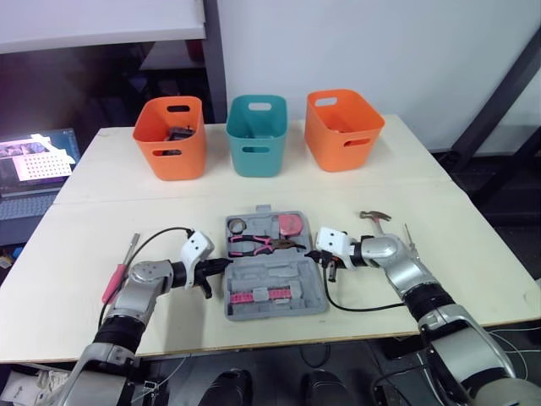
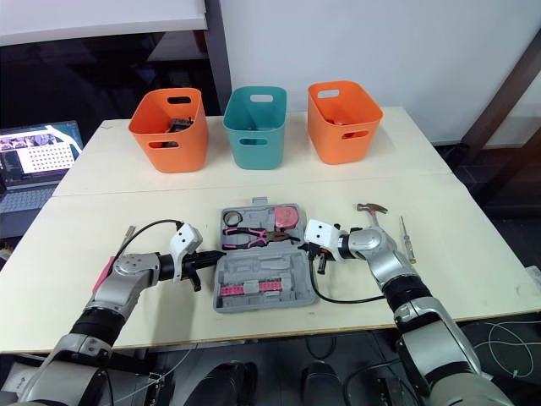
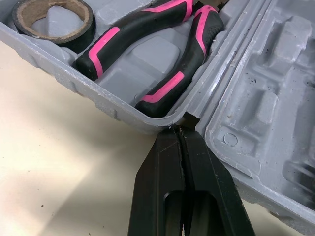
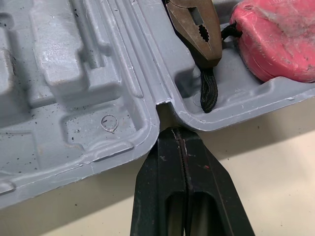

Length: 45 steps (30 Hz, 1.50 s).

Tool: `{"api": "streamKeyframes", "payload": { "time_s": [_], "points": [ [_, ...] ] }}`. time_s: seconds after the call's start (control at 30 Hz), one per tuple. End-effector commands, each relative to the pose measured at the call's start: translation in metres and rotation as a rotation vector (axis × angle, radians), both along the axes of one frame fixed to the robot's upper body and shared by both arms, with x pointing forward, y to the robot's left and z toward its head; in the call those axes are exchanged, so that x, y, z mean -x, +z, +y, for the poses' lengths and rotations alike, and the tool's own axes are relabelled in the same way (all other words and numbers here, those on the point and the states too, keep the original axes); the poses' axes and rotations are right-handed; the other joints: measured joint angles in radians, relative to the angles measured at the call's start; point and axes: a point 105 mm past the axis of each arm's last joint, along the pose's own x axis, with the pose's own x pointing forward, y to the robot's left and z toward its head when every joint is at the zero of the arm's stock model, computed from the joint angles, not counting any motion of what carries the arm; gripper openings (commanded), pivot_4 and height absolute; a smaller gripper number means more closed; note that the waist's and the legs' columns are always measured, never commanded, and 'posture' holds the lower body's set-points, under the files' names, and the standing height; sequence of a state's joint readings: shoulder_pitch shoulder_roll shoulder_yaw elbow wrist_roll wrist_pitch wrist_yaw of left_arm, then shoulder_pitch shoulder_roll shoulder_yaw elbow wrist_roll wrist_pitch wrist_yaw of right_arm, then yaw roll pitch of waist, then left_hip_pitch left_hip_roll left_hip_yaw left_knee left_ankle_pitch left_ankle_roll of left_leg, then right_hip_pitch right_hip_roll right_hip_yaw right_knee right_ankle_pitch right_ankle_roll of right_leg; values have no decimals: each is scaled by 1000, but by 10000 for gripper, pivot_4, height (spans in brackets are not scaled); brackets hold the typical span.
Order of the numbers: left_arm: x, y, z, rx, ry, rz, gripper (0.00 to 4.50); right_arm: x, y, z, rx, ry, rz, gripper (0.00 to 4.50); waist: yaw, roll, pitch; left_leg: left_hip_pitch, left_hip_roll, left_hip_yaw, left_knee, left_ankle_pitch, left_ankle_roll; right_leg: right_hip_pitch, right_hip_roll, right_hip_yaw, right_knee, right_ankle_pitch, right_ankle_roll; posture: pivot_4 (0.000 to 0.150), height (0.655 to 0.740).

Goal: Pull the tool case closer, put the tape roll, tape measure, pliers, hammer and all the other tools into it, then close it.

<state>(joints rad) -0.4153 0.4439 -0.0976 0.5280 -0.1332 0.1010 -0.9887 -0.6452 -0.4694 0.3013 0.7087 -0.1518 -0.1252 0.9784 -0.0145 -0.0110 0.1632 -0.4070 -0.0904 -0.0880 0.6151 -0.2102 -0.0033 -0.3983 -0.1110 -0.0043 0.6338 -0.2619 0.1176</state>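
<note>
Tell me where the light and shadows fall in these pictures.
Left wrist view: a brighter patch on the pale wooden table, shadow under the grey plastic tool case rim. Left eye view: the lit laptop screen glows against a dark corner.

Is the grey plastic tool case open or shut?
Open: both moulded halves of the grey plastic tool case lie flat, pink-handled pliers visible inside.

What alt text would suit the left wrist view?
The left gripper, jaws shut, rests its tips at the hinge notch of the open grey tool case. Pink-handled pliers and a tape roll lie in its tray.
</note>
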Motion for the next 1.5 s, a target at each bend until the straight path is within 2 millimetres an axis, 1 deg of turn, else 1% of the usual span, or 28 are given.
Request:
{"api": "streamKeyframes", "payload": {
  "time_s": [0.03,0.23,0.37,0.57,0.7,0.8,0.9,1.0,1.07,1.1,1.17,1.27,1.3,1.33,1.37,1.4,1.5],
  "points": [
    [5,4,-9,15,-52,-21,386,10,-8,16,-22,44,11,0,-2,0,0,0,0,0,0,0,0,0,0,0,0,0,0,1500,7329],
    [17,-1,-10,18,-63,0,386,26,-15,21,-43,68,56,0,-2,0,-1,0,0,0,-1,0,0,-1,0,1,0,0,0,1500,7329],
    [19,-5,-9,8,-57,6,386,33,-19,20,-41,61,67,0,-2,0,-1,0,0,0,-1,0,0,-1,0,0,0,0,0,1500,7329],
    [15,-7,-9,-1,-39,-7,386,33,-21,19,-36,33,72,0,-1,0,-2,1,0,0,-1,-1,0,-1,0,0,0,0,0,1500,7329],
    [14,-6,-8,9,-24,-10,386,30,-21,13,-23,5,60,0,0,0,-2,2,0,0,-1,-1,0,1,0,0,0,0,0,1500,7329],
    [17,-4,3,6,2,-6,386,28,-15,0,-20,-29,47,0,0,0,-2,2,0,0,-1,-1,0,1,0,0,0,0,0,1500,7329],
    [21,-2,20,-15,40,-10,386,26,-4,-12,-45,-71,32,0,1,0,-2,2,0,0,-2,-1,0,1,-1,0,0,0,0,1500,7329],
    [22,5,39,-19,97,-30,386,29,3,-29,-52,-115,26,0,3,0,-2,-1,0,0,-2,-1,1,-2,-1,1,0,0,0,1500,7329],
    [22,12,52,-2,141,-41,0,33,8,-39,-66,-144,19,5579,6,0,-1,-1,0,0,-1,-1,1,-3,-2,1,0,0,0,1500,7329],
    [23,15,59,3,163,-48,2625,35,12,-44,-74,-157,13,8984,7,0,-1,-1,0,0,-1,-1,1,-5,-2,1,0,0,0,1500,7329],
    [26,23,71,13,195,-66,8748,42,21,-53,-112,-189,5,18366,7,0,-1,-1,0,0,-1,-1,1,-5,-3,0,0,0,0,1500,7329],
    [40,38,88,61,211,-97,23308,59,40,-64,-224,-247,5,33543,6,0,-1,-2,0,0,-2,-1,1,-4,-4,1,0,0,0,1500,7329],
    [44,41,91,66,212,-103,29701,64,45,-67,-256,-263,7,39317,4,0,-1,-3,0,0,-2,-1,1,-4,-4,1,0,0,0,1500,7329],
    [52,44,99,74,221,-110,35049,74,51,-74,-307,-293,6,44067,4,0,-1,-3,1,0,-2,-1,1,-4,-4,2,-1,0,0,1500,7329],
    [58,46,104,80,226,-115,40160,81,55,-79,-340,-315,6,45000,4,1,-1,-3,1,0,-2,-1,1,-5,-4,2,-1,0,-1,1500,7329],
    [64,47,110,80,233,-121,44623,88,58,-84,-369,-339,7,45000,4,0,-1,-3,1,0,-2,-1,1,-4,-4,2,-1,-1,-1,1500,7329],
    [83,50,139,86,319,-139,44623,118,61,-101,-488,-433,21,45000,7,1,-1,-3,1,0,-3,-2,1,-4,-5,2,-2,-2,-4,1500,7329]
  ]
}}
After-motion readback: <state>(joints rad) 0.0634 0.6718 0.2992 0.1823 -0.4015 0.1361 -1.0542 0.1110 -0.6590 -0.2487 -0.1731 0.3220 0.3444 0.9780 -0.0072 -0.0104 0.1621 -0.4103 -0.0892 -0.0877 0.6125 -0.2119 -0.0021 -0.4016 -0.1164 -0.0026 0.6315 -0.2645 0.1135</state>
